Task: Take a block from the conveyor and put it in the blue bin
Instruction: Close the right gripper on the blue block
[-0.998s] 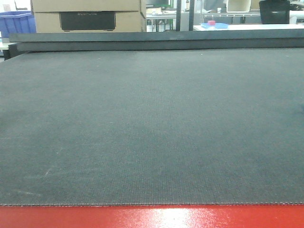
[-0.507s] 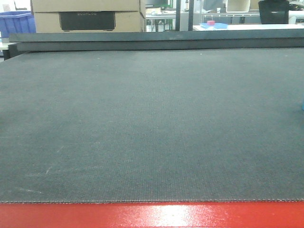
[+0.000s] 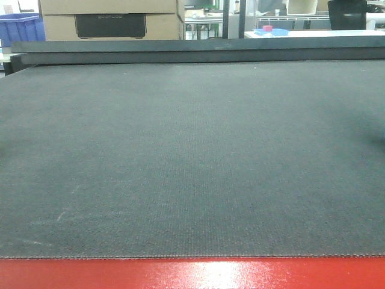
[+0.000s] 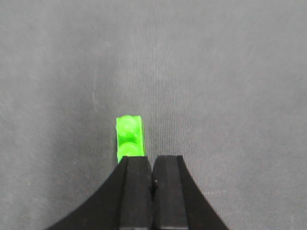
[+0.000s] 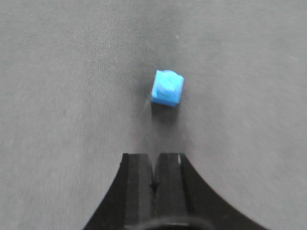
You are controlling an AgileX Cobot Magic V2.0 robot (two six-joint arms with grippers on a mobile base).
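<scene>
1. The block [image 5: 167,87] lies flat on the conveyor [image 3: 192,156], ahead of the right gripper [image 5: 154,157] and a little right of its line, clearly apart from it. The front view shows no block, so I cannot tell how near it is to any belt edge.
2. The right gripper's jaws are pressed together on nothing. The left gripper [image 4: 152,160] is likewise closed and empty, with a green block [image 4: 129,136] just beside its tip.
3. The block looks small, light and rigid, with smooth faces and a stud on top. It should not crush, but a nudge could make it skid.
4. The best hold is probably to spread the jaws, square the wrist to its slight skew, and pinch two opposite flat sides low down.
5. What is probably the blue bin [image 3: 21,27] stands beyond the far left corner.
</scene>
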